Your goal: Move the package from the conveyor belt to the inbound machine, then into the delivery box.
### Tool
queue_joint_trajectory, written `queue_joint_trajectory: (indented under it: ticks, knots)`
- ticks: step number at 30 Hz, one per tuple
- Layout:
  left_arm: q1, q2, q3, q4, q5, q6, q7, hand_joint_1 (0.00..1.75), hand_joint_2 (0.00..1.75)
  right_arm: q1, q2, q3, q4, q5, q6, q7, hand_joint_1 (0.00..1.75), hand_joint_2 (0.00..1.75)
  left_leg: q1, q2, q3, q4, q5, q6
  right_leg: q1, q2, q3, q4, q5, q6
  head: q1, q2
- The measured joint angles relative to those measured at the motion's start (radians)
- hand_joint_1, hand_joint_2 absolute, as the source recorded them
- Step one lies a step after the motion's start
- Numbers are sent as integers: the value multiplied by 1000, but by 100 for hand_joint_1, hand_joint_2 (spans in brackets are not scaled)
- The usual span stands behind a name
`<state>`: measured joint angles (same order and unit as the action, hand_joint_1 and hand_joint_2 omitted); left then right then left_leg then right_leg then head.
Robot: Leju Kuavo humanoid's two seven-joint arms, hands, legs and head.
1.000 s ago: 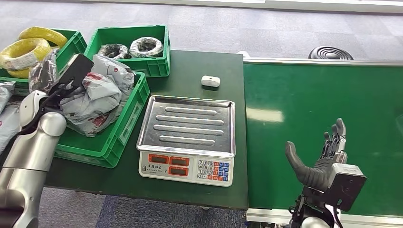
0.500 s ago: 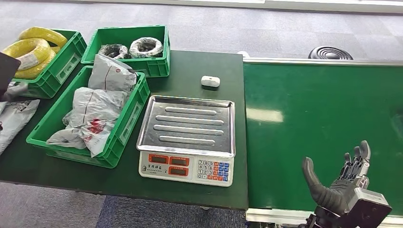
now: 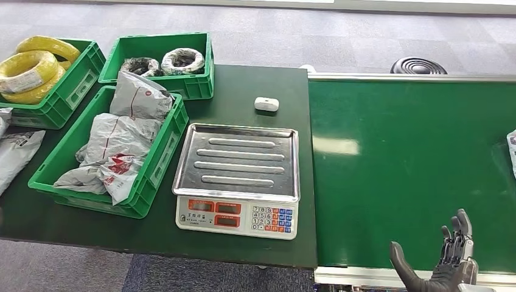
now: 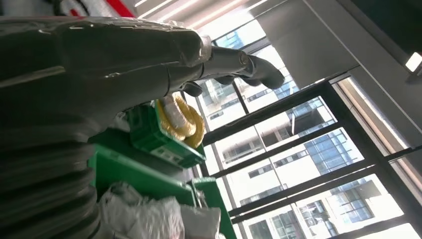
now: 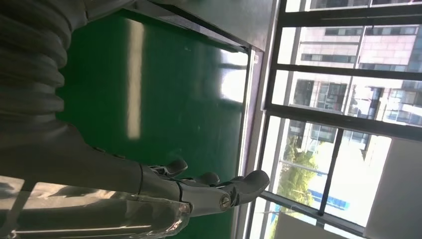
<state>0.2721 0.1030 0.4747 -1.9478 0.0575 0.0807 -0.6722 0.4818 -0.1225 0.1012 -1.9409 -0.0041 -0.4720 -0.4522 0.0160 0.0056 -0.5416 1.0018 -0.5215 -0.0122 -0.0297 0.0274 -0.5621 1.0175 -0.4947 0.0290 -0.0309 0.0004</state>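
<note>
- Head view: package [image 3: 512,152] lies at the conveyor belt's [image 3: 414,158] right edge, partly cut off.
- Right hand [image 3: 441,267] sits low at the belt's near edge, fingers [image 3: 457,234] spread, empty, well apart from the package.
- Left hand [image 4: 149,55] has its fingers [image 4: 249,67] extended and holds nothing.

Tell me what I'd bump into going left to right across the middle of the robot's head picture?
Green plastic crate of grey mailer bags → silver steel-tray weighing scale → green conveyor belt → pale package edge at the belt's far right.
</note>
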Motion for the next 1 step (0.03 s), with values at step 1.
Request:
queue_joint_trajectory:
  ticks: [1]
  knots:
    - [30, -29, 0, -26, 7, -8, -11, 0, 175, 6, -6, 0, 0, -2, 4, -1, 0, 175, 0, 0, 1, 0, -1, 0, 0, 0, 1, 0, -1, 1, 0, 0]
